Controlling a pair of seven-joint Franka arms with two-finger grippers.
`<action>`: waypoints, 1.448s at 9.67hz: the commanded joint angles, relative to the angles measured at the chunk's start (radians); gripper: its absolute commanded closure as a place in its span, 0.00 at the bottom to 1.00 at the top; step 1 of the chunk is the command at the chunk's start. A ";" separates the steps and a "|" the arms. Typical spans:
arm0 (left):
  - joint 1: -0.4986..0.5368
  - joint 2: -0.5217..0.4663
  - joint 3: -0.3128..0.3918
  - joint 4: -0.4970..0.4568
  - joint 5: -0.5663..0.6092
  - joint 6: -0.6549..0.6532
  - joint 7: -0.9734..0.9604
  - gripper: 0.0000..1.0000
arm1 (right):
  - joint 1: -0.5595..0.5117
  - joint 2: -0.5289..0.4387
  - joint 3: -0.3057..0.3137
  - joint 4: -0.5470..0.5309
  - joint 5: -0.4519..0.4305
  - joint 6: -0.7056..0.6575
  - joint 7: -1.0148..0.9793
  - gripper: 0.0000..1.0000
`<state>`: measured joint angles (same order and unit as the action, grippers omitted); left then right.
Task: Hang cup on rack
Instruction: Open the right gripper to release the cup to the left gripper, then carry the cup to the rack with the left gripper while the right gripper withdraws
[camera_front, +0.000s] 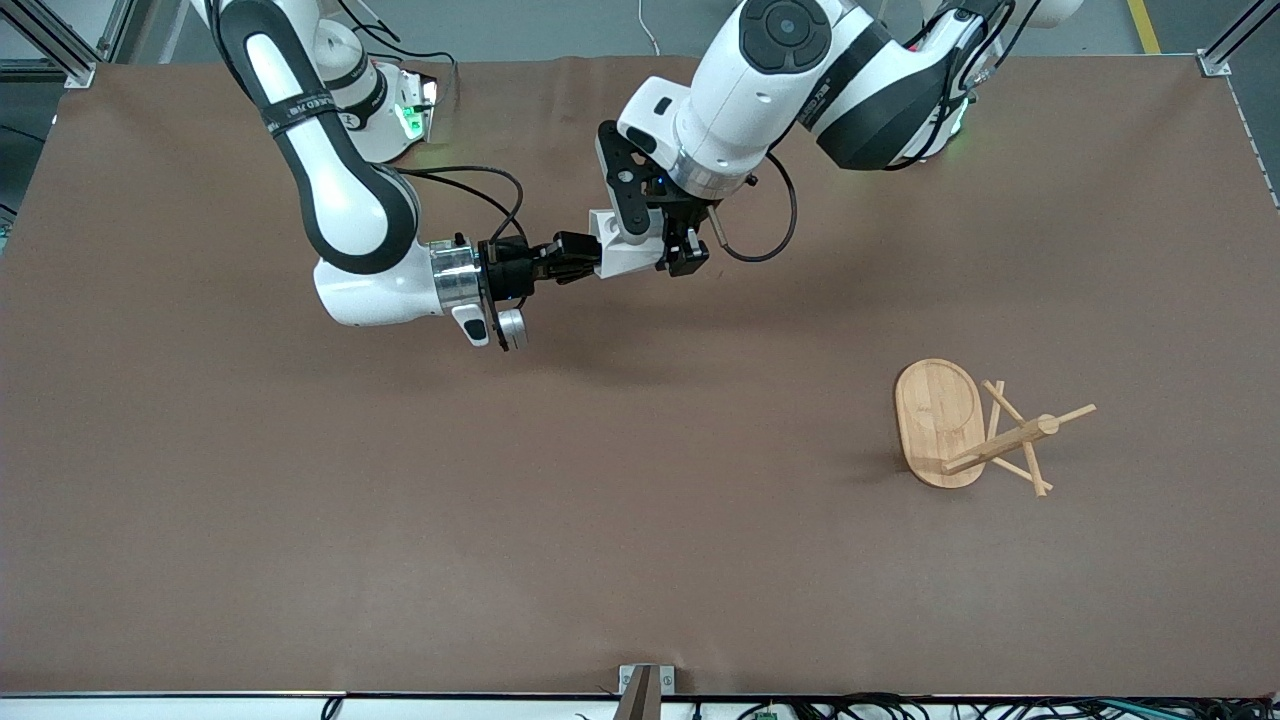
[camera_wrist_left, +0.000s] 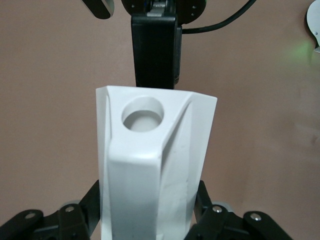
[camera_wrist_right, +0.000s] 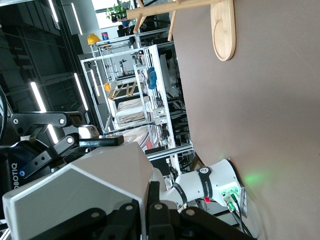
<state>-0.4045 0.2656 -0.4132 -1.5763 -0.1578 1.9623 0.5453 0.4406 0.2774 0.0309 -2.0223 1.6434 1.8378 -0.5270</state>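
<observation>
White cup, mid-air handover, well apart from rack.
Clamped at one end by right gripper, at the other by left gripper, both up over bare table. Advisable: release right only once left grip proves firm; keep handle hole free for a peg.

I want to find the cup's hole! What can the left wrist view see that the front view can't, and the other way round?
Only the left wrist view shows the round hole through the handle. Only the front view shows the rack standing on the table toward the left arm's end, and much of both arms. Both show the white cup gripped from two ends, up over the table: the right gripper and the left gripper each close on it.
</observation>
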 joint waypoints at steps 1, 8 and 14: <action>0.003 0.012 -0.003 -0.014 0.017 -0.005 -0.021 0.93 | 0.006 -0.018 -0.003 -0.013 0.030 0.004 -0.011 0.45; 0.024 0.004 0.008 -0.010 0.017 -0.005 -0.019 0.98 | -0.042 -0.030 -0.011 -0.013 0.016 -0.003 0.027 0.00; 0.123 0.000 0.016 -0.010 0.017 -0.019 -0.198 0.98 | -0.368 -0.133 -0.016 0.100 -0.717 -0.009 0.338 0.00</action>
<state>-0.3131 0.2636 -0.3994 -1.5704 -0.1577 1.9614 0.4032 0.1311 0.2115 -0.0004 -1.9093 1.0791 1.8249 -0.2625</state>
